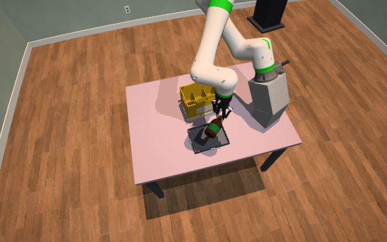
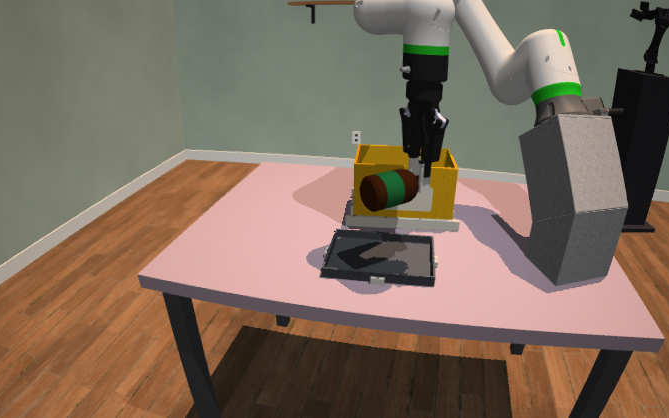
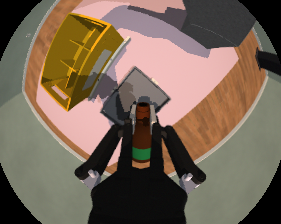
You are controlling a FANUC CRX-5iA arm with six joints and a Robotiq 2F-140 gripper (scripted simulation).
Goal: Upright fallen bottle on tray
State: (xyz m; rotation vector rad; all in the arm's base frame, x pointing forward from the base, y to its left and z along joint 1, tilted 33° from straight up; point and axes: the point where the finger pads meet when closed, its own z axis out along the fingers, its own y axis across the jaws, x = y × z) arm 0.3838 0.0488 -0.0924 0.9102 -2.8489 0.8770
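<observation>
Jaws of gripper [image 1: 220,117] [image 2: 419,173] [image 3: 143,120] clenched on neck of brown bottle [image 1: 213,128] [image 2: 389,190] [image 3: 142,137]. Bottle held aloft, tilted near level, base out to one side of jaws. Tray [image 1: 195,151] [image 2: 378,276] [image 3: 160,109] below jaws; yellow crate [image 1: 191,111] [image 2: 444,197] [image 3: 82,82] beyond them, beside tray. Body likely stiff, smooth, perhaps glass: slippery, breakable. Weight probably in wide body, so may swing or twist about neck grip. Neck suits hold; base should turn down before lowering, release only once seated flat.
</observation>
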